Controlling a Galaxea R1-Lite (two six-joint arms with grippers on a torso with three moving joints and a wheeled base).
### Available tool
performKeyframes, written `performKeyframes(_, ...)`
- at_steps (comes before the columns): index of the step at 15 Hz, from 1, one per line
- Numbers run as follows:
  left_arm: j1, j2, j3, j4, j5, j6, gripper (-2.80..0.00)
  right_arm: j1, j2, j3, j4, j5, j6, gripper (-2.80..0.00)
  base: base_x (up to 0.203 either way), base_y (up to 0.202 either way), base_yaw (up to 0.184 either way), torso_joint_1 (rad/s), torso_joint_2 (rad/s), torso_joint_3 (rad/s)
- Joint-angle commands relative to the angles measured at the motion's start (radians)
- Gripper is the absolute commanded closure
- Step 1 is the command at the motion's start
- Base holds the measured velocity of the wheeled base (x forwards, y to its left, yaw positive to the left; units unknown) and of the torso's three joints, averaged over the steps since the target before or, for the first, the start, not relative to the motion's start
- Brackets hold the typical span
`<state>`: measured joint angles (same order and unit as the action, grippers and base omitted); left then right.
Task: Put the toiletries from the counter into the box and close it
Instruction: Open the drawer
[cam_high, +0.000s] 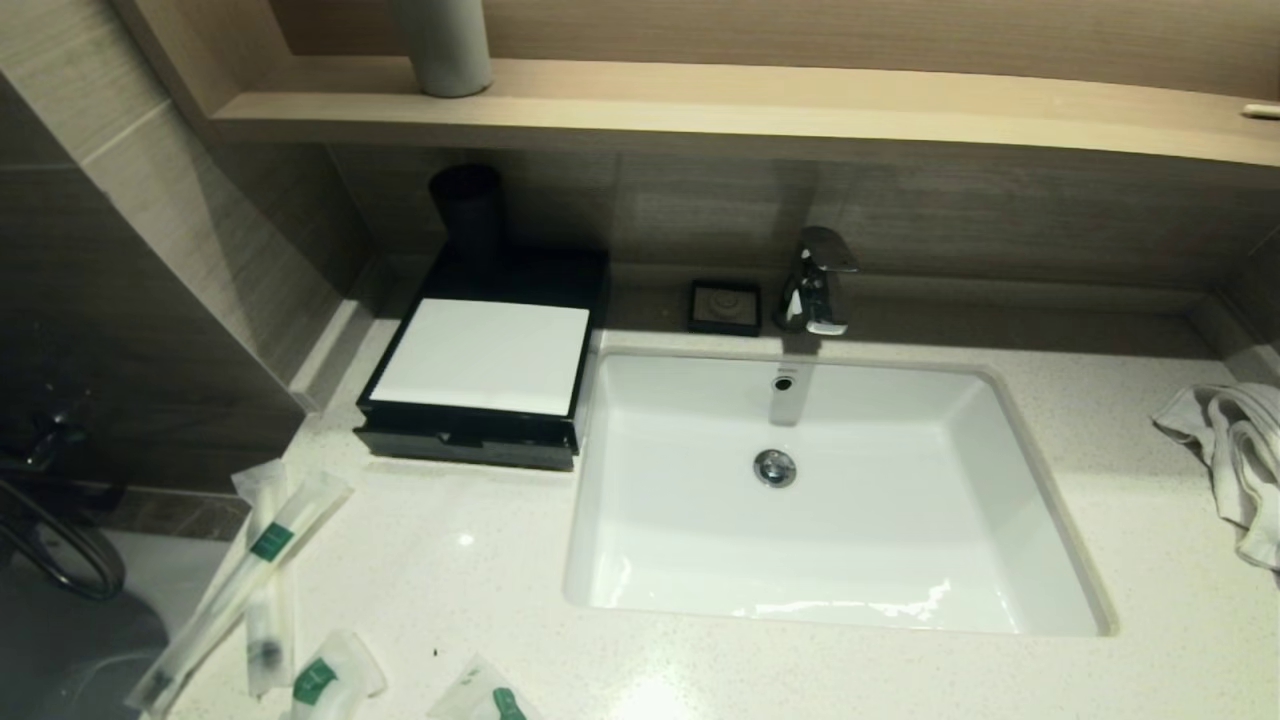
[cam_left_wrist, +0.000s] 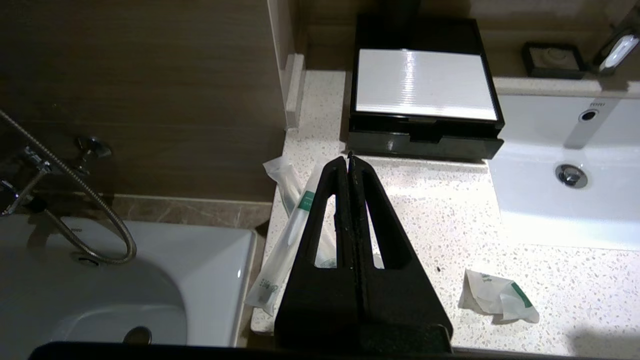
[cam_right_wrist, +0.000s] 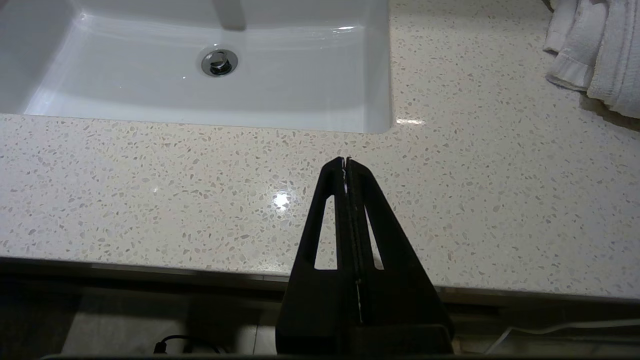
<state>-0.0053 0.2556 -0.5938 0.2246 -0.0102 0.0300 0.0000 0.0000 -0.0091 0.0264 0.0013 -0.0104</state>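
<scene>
The black box (cam_high: 480, 358) (cam_left_wrist: 425, 95) with its white top panel stands at the back left of the counter (cam_high: 470, 560), left of the sink, its front drawer slightly pulled out. Toiletries lie at the counter's front left: a long thin sachet (cam_high: 245, 590) (cam_left_wrist: 285, 245) crossed over another (cam_high: 268, 560), and short pouches (cam_high: 335, 685) (cam_high: 485, 695) (cam_left_wrist: 497, 297) near the front edge. My left gripper (cam_left_wrist: 348, 159) is shut and empty, hovering above the long sachets, short of the box. Shut and empty too, my right gripper (cam_right_wrist: 346, 161) hangs over bare counter in front of the sink. Neither gripper shows in the head view.
A white sink basin (cam_high: 830, 490) fills the middle, with a chrome faucet (cam_high: 815, 280) and a small black square dish (cam_high: 725, 305) behind. A white towel (cam_high: 1235, 450) lies at the right. A dark cup (cam_high: 468, 210) stands behind the box. The counter's left edge drops to a bathtub (cam_left_wrist: 100, 280).
</scene>
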Motion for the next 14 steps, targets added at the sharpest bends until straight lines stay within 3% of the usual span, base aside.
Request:
performKeyframes(1,-0.001,0.183,-0.013,-0.013,-0.004,0.000,0.00,0.000,0.000,0.000,0.000,0.000,0.000,0.00,0.000,0.000,0.000,0.000,0.00,0.000)
performKeyframes(5,-0.003,0.409,0.004,-0.021,-0.015,0.003,0.00,0.000,0.000,0.000,0.001,0.000,0.000,0.00,0.000,0.000,0.000,0.000,0.00,0.000)
performKeyframes(9,-0.012,0.632,0.036,-0.018,-0.067,0.005,0.00,0.000,0.000,0.000,0.000,0.000,0.000,0.00,0.000,0.000,0.000,0.000,0.00,0.000)
performKeyframes(14,-0.100,0.715,0.152,0.009,-0.072,0.005,0.00,0.000,0.000,0.000,0.000,0.000,0.000,0.00,0.000,0.000,0.000,0.000,0.00,0.000)
